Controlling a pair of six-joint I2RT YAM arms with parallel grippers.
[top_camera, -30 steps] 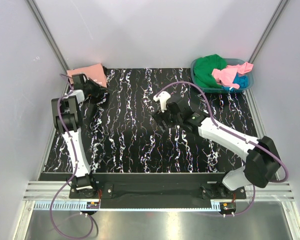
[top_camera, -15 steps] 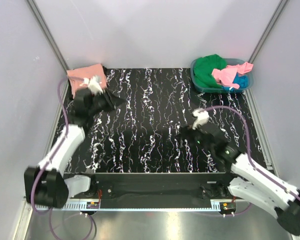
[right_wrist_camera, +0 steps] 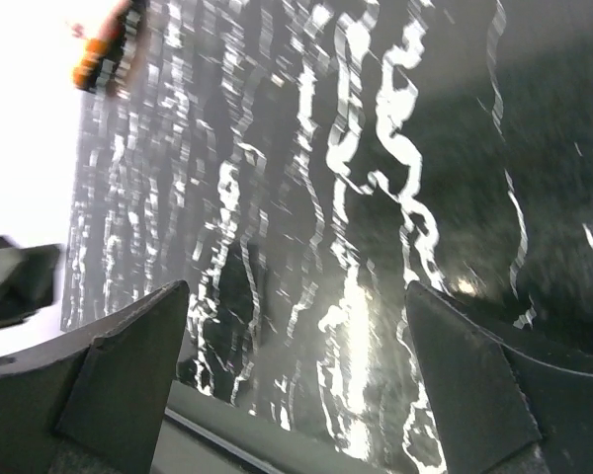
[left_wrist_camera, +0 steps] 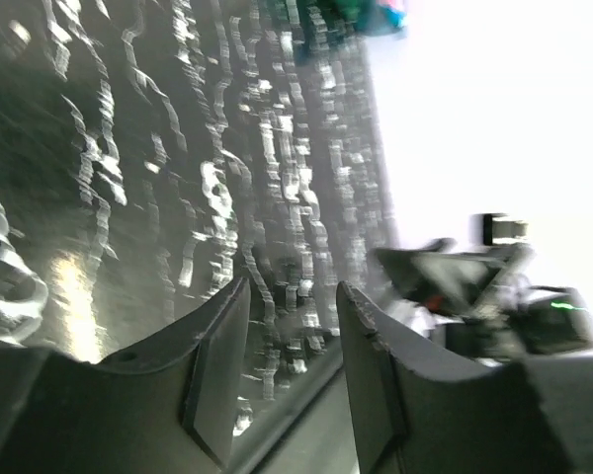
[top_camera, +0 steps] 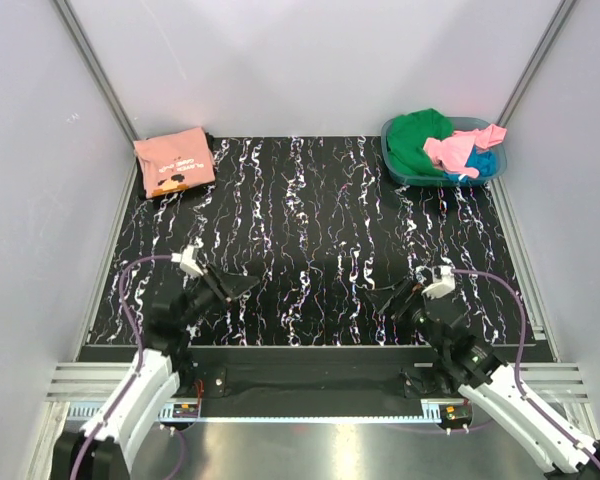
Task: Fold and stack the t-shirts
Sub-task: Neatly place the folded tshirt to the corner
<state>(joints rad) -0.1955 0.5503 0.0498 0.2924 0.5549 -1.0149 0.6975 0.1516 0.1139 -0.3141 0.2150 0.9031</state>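
A salmon-pink t-shirt (top_camera: 172, 164) with a small brown-white print lies folded at the table's far left corner. Green (top_camera: 418, 140), bright pink (top_camera: 458, 150) and blue (top_camera: 483, 162) t-shirts are bunched in the teal basket (top_camera: 393, 163) at the far right. My left gripper (top_camera: 236, 286) hovers low near the front left, far from the folded shirt; in the left wrist view (left_wrist_camera: 293, 286) its jaws stand partly open with nothing between them. My right gripper (top_camera: 399, 300) is near the front right, and in the right wrist view (right_wrist_camera: 296, 288) it is wide open and empty.
The black marbled tabletop (top_camera: 310, 230) lies between the folded shirt and the basket. Grey walls enclose the left, back and right sides. A metal rail (top_camera: 310, 380) runs along the near edge by the arm bases. The right arm (left_wrist_camera: 474, 291) shows in the left wrist view.
The left arm has swung back from the far left corner and the right arm from mid-table, to the near edge. The left gripper left the folded pink shirt and opened from shut. The right gripper widened slightly.
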